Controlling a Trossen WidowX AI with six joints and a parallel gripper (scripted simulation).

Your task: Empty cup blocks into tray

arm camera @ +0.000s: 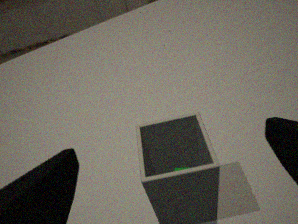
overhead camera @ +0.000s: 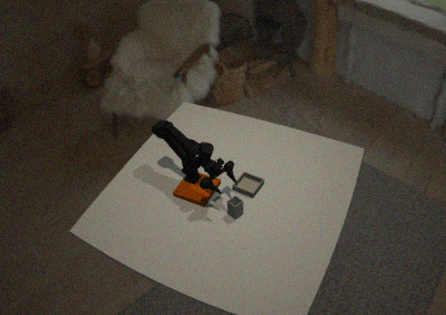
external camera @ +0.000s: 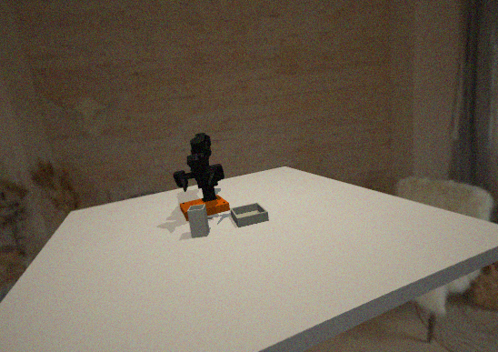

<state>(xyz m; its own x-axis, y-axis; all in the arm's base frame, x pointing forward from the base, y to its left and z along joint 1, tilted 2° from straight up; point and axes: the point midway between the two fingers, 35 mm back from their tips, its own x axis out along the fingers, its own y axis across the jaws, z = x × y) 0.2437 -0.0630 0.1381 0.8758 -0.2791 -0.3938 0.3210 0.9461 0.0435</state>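
The cup's walls [arm camera: 187, 197] hide most of what lies inside; only a sliver of green [arm camera: 180, 169] shows, too small to count blocks by. The near edge of the wrist view cuts off the cup's foot. The far background is blurred.
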